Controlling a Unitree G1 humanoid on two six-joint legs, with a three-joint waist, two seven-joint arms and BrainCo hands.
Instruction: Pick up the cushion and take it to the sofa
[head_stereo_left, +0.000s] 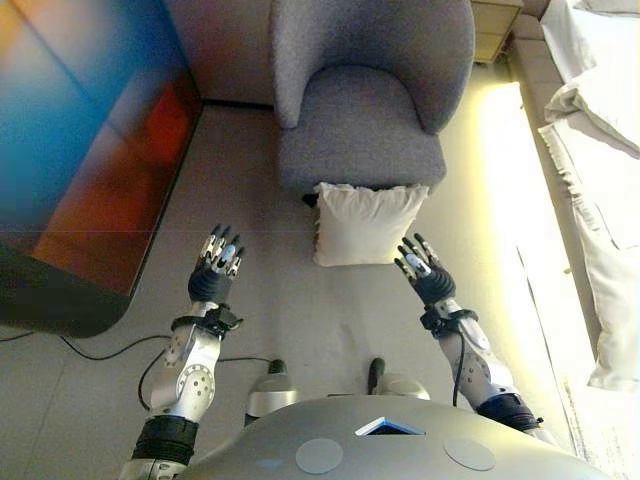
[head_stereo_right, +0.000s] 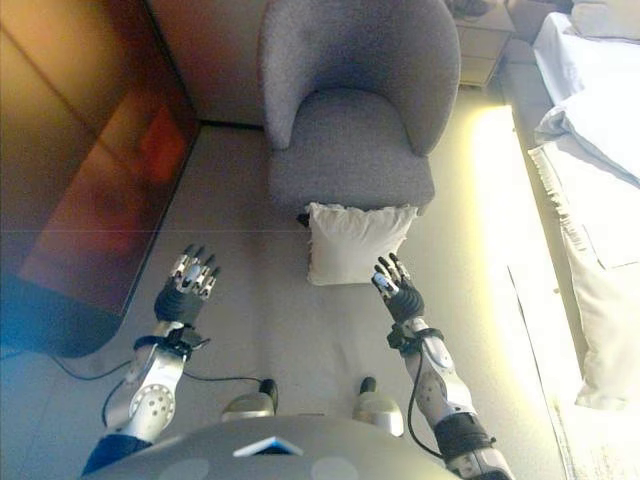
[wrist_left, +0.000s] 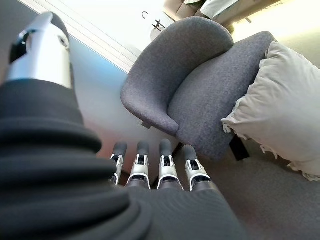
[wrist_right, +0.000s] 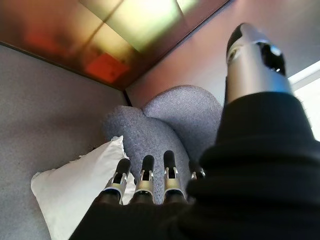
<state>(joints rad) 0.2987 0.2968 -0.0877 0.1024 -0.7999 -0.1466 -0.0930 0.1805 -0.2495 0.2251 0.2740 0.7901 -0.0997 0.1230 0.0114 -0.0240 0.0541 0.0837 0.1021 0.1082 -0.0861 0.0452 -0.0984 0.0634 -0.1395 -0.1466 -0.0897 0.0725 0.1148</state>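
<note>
I see cushion (head_stereo_left: 365, 224) propped against armchair (head_stereo_left: 362, 120) front edge; left hand (head_stereo_left: 217, 265) and right hand (head_stereo_left: 426, 273) both released, floor (head_stereo_left: 270, 300) between.

**Surface Materials**

Cushion (head_stereo_left: 365, 225): off-white woven cloth, matt, frayed fringe edges. Armchair (head_stereo_left: 365, 90): grey textured fabric, matt, slightly nubby. Floor (head_stereo_left: 290, 310): matt, fine-grained carpet. Cabinet (head_stereo_left: 85, 150), upper left: glossy, reflective panel.

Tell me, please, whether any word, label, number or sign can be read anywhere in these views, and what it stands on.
None: no readable text shows in any view.
Cushion: plain cream, no label visible.
Armchair: plain grey fabric, no tag visible.
Left hand and right hand: no markings legible.
</note>
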